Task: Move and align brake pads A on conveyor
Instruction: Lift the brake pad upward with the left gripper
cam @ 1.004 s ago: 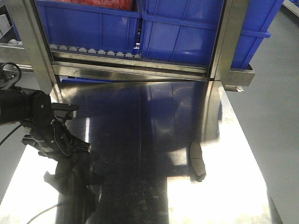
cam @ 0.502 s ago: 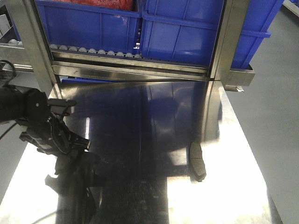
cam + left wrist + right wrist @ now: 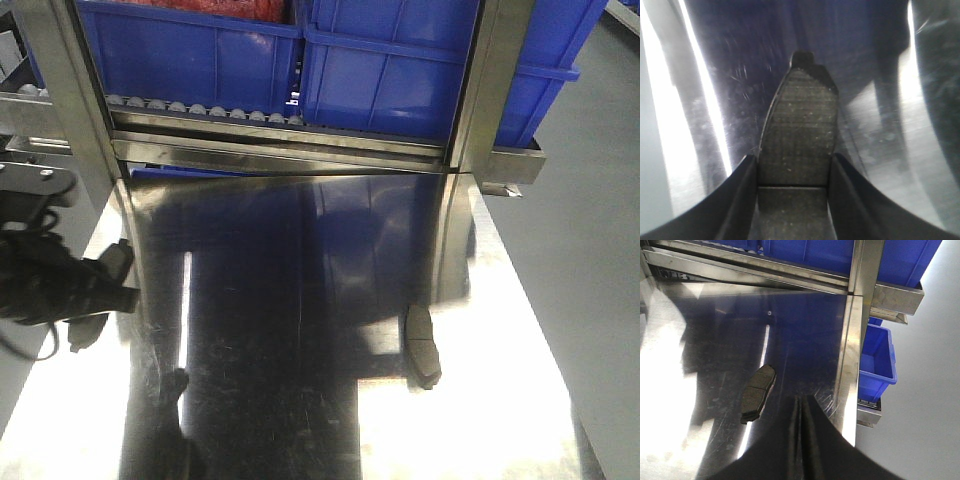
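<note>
the left gripper [image 3: 792, 159] is clamped on a brake pad [image 3: 799, 135], with its black fingers [image 3: 742, 195] pressing the pad's two long edges, out at the left edge of the shiny steel tabletop [image 3: 300, 330]. a second brake pad [image 3: 422, 345] lies flat on the steel, near and to the right, lengthways toward the blue bins [image 3: 380, 60] at the far end. the right gripper [image 3: 801, 402] has its fingers pressed together on nothing, and in its own camera that pad sits to their left.
</note>
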Motion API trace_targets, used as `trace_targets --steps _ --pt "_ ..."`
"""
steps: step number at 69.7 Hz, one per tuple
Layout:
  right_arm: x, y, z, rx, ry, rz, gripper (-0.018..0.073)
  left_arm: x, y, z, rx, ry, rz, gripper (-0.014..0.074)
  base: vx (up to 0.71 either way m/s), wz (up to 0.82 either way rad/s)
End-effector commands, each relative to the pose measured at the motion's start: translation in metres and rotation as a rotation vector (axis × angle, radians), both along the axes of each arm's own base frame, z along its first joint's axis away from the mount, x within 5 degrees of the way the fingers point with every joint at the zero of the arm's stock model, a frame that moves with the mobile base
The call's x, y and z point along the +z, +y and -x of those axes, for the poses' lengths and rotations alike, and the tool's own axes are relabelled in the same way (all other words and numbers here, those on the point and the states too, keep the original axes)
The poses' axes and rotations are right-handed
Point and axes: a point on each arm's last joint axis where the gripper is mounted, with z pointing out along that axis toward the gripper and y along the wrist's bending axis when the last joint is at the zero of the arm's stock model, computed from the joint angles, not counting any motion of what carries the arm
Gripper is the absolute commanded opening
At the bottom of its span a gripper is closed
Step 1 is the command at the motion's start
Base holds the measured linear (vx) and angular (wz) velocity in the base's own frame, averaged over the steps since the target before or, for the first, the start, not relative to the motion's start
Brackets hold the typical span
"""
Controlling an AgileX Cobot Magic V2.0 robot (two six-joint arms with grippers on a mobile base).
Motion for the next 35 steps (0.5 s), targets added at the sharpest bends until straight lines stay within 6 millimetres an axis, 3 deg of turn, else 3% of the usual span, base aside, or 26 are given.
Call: trace_targets --steps 1,18,35 --pt "0.014 0.001 -0.003 0.005 -0.087 -0.005 -0.0003 0.027 0.004 0.020 -0.001 -0.188 0.054 0.0104 0.00 0.00" --pt "0.014 0.001 -0.003 0.005 -0.087 -0.005 -0.0003 0.045 0.022 0.089 0.004 -0.457 0.124 0.0104 0.00 0.00" --pt "0.014 0.001 -0.003 0.005 -0.087 -0.005 -0.0003 0.038 0.037 0.144 0.004 -0.622 0.168 0.0104 0.00 0.00"
